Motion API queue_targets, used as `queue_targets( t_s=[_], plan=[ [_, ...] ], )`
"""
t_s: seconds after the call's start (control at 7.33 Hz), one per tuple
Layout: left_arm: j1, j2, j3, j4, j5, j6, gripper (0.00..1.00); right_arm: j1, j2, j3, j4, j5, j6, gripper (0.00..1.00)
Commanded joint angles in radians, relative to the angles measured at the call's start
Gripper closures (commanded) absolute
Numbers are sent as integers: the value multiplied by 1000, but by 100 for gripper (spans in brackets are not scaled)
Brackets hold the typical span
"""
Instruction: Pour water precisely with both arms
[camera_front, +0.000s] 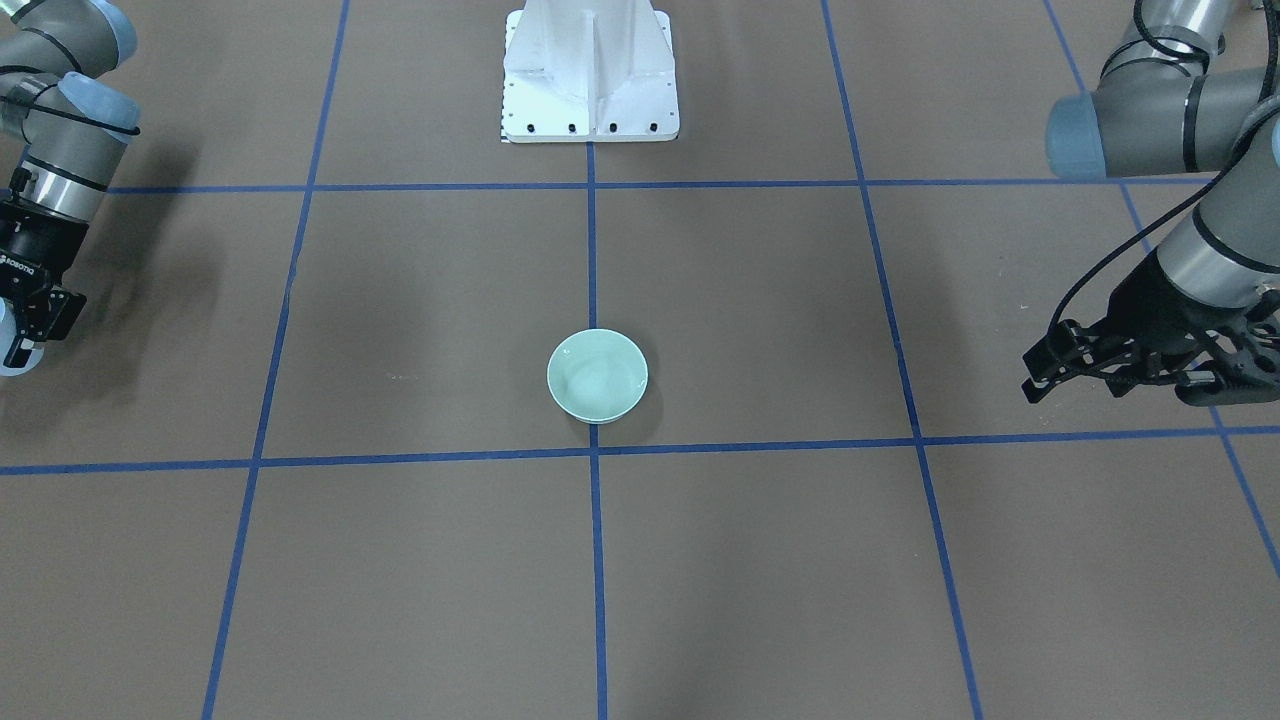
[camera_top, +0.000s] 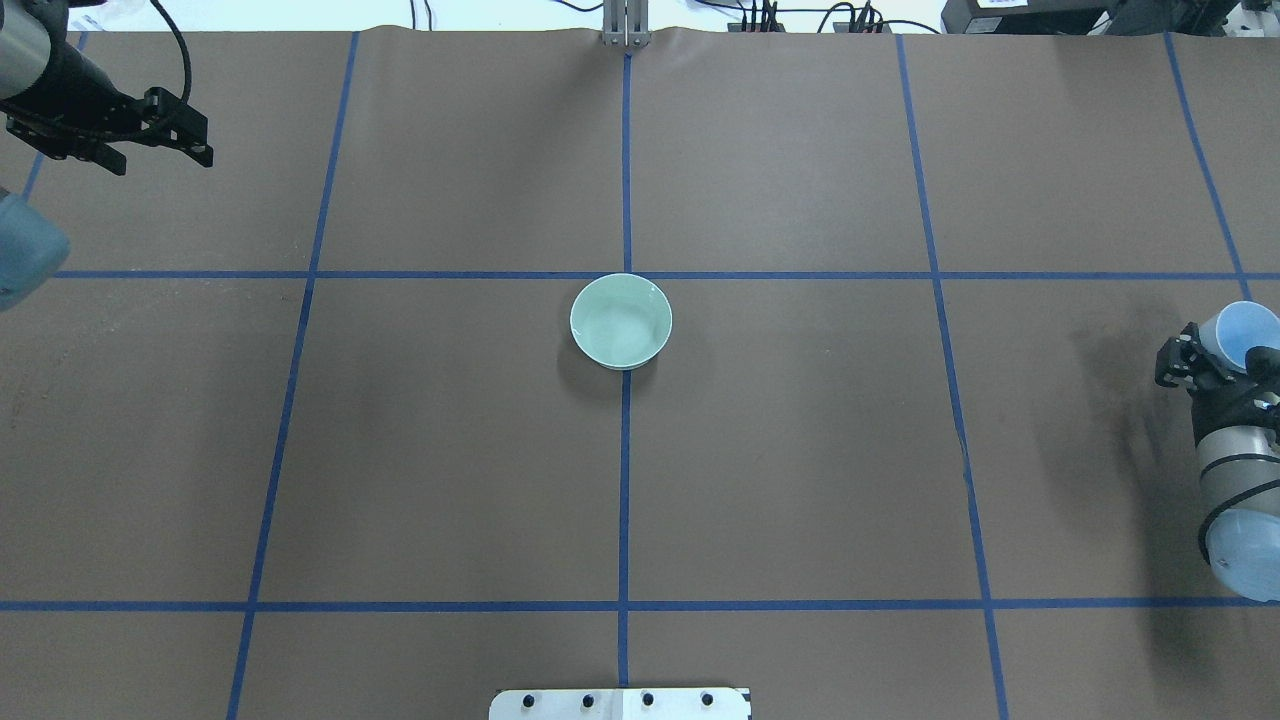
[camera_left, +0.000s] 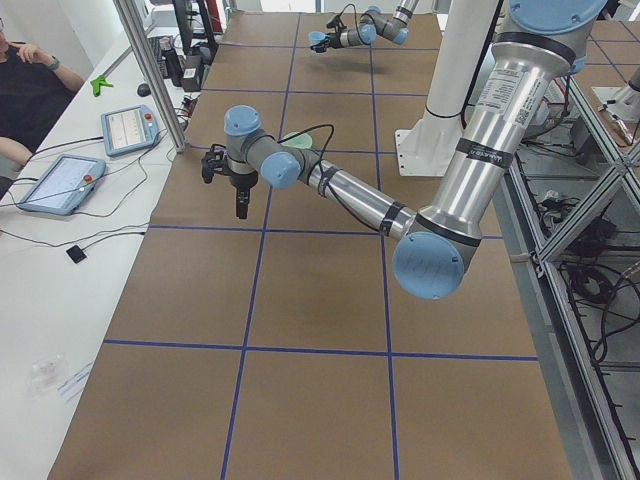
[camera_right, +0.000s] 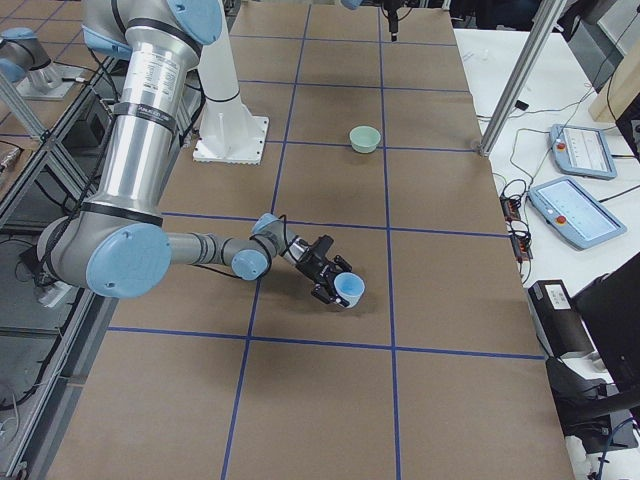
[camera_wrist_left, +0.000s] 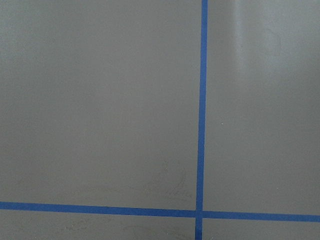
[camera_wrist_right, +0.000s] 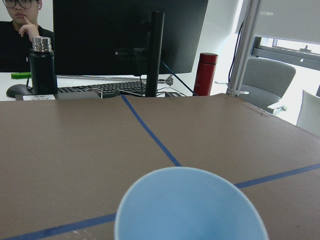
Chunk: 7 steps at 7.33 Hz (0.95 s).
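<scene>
A pale green bowl sits at the centre of the brown worktop, on the middle line of the blue tape grid, just on the robot's side of a crossing. Its inside looks pale and glossy. I cannot tell whether the water is in it.

In the overhead view the right gripper is far out at 3 o'clock from the bowl, by the worktop's edge. It is closed around a light blue cup, with a black finger on either side of the cup's wall. The cup's mouth faces up. In the right wrist view its rim fills the lower part of the view, and the inside shows plain blue, so I cannot tell whether the water is there either.

The left gripper is well away at 10 o'clock from the bowl, near the far corner. Its fingers are spread wide and hold nothing, and it hangs above the worktop. The left wrist view shows only bare worktop and two crossing strips of tape.

The white pedestal stands at 6 o'clock from the bowl, at the near edge.
</scene>
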Motion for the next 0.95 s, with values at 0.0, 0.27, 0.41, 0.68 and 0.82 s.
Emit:
queue_targets(
  t_s=[0.0,0.27,0.41,0.68,0.82],
  plan=[
    [0,0,1,-1,0,0,0,-19,0,-12,2,2,2,100],
    [0,-3,1,1,0,0,0,-34,-5,-26,16,1,39,80],
    [0,-5,4,3,0,0,0,-38,-11,-40,40,-1,38,68],
    [0,-6,2,3,0,0,0,-41,-11,-54,45,-5,28,25],
    [0,-6,2,3,0,0,0,-41,-11,-52,47,-15,27,1]
  ],
)
